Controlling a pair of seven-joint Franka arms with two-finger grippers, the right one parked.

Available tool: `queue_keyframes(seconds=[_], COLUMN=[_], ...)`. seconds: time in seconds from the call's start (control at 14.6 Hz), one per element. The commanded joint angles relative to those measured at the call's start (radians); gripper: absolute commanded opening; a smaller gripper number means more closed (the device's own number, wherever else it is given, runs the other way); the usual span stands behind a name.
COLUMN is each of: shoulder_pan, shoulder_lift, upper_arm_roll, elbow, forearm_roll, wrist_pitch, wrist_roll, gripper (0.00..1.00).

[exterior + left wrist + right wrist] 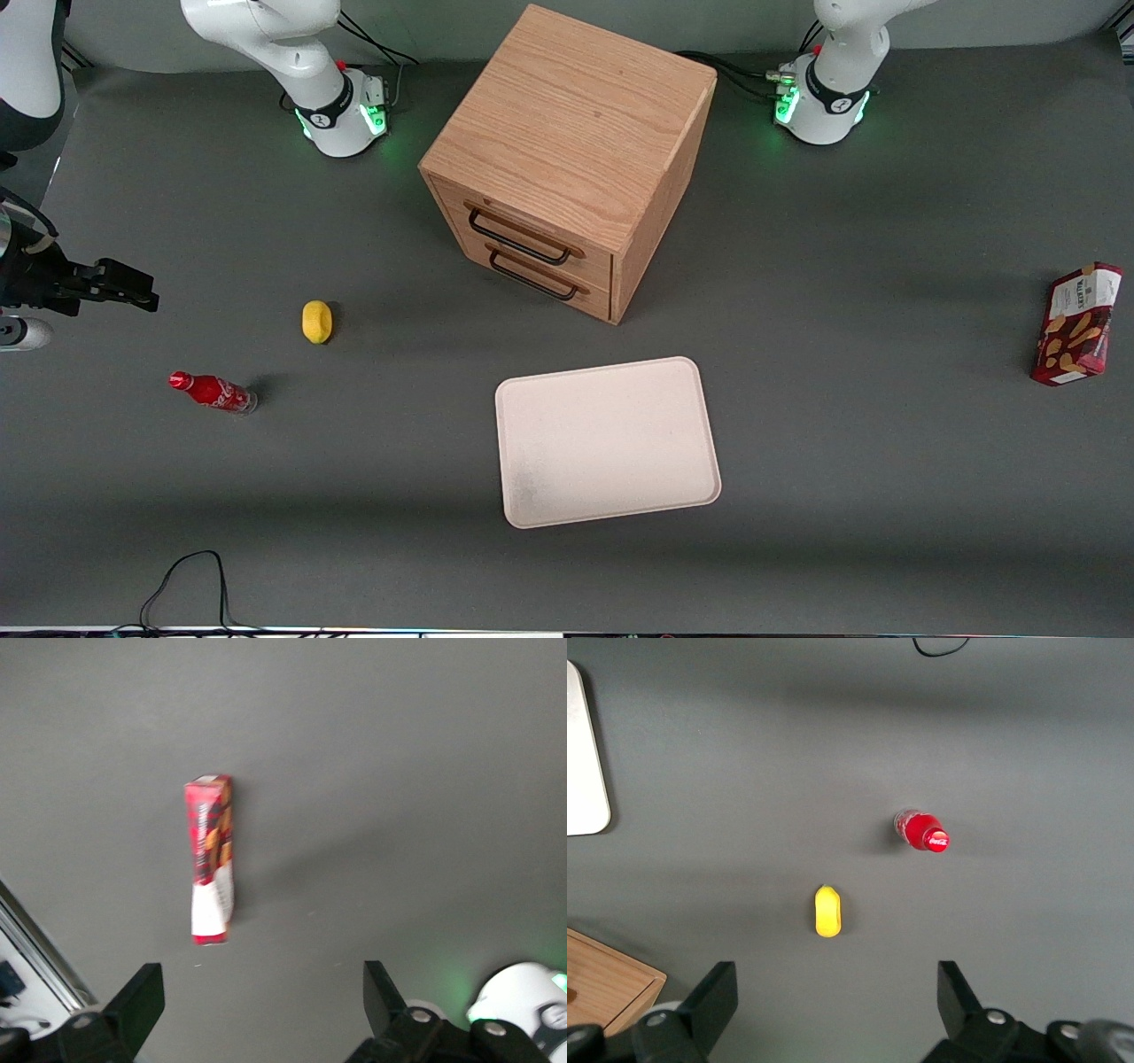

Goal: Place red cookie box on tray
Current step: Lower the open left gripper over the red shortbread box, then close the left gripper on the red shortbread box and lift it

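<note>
The red cookie box [1076, 324] stands on edge at the working arm's end of the table, well apart from the cream tray [607, 440] lying in front of the wooden drawer cabinet [567, 159]. The left gripper [261, 1010] hangs above the box, fingers spread wide and empty — seemingly positioned to descend and straddle its slim faces.

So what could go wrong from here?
The red cookie box stands on a long narrow side near the table edge toward the working arm's end, so a nudge from the open gripper above it might tip it over. It is also slim, so an off-center grasp could let it twist. The tray lies well away, a long carry.
</note>
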Motion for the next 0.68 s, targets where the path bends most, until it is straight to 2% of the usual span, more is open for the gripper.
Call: queue_keyframes(seconds=[0.0, 0.61], shoulder_pan=[0.076, 0.112], shoulder_lift=[0.109, 0.165], upper_arm_roll=[-0.009, -0.009], elbow=[0.149, 0.152], forearm_roll=[-0.012, 0.002], wrist_pitch=[-0.013, 0.005], wrist_roll=[0.147, 0.181], gripper=[1.0, 1.0])
